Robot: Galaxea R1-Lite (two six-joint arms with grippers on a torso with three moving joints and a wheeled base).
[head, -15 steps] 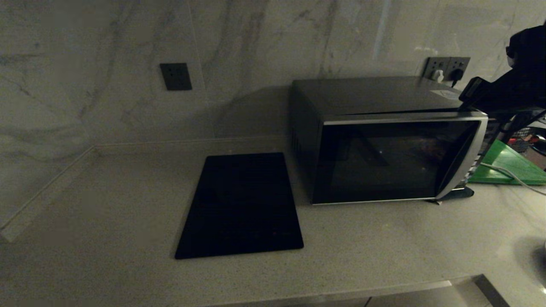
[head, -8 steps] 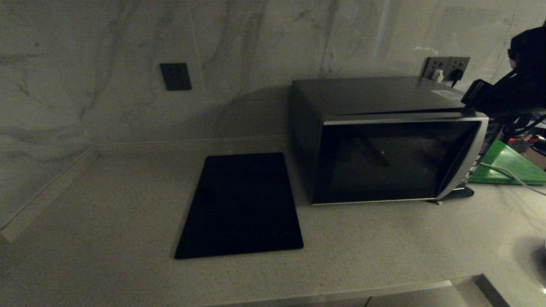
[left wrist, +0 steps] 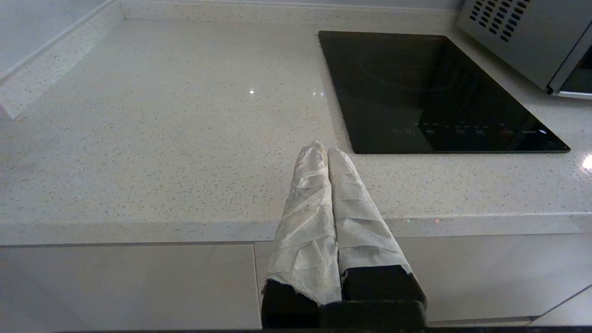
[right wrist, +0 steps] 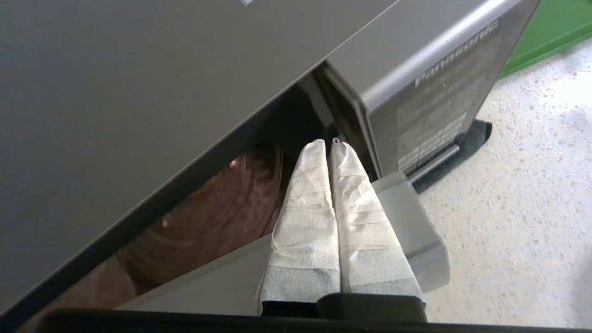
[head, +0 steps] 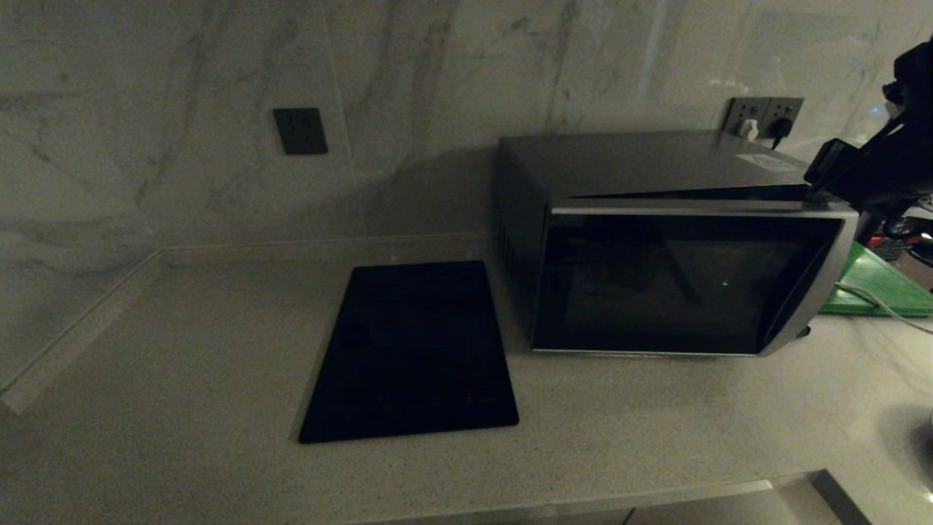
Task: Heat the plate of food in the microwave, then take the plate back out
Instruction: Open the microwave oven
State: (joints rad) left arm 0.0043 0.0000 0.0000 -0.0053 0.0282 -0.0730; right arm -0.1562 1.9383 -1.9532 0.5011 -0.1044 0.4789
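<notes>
1. The tabletop (head: 182,379) is filling the lower half of the head view, with a flat black cooktop (head: 412,350) lying left of centre and a green board (head: 871,284) showing at the right edge.
2. The microwave (head: 656,240) is sitting right of centre in that view, boxy, black and silver; its dark glass door is standing ajar, a wedge-shaped gap showing along its top edge and widening toward the right.
3. The right tool (right wrist: 328,143) is working at the upper right of the head view, its wrapped fingers pressed together on nothing, tips reaching into the gap behind the door's free edge beside the button panel.
4. The left tool (left wrist: 323,150) is idling near the tabletop's front edge, fingers likewise pressed together and empty.
5. The plate of food is not clearly showing anywhere; something round and brownish is sitting inside the cavity in the right wrist view, but I cannot tell what it is.
6. Judging by this, the door-opening step is in hand; next the door probably needs swinging fully wide, sweeping outward without slipping off its edge.
</notes>
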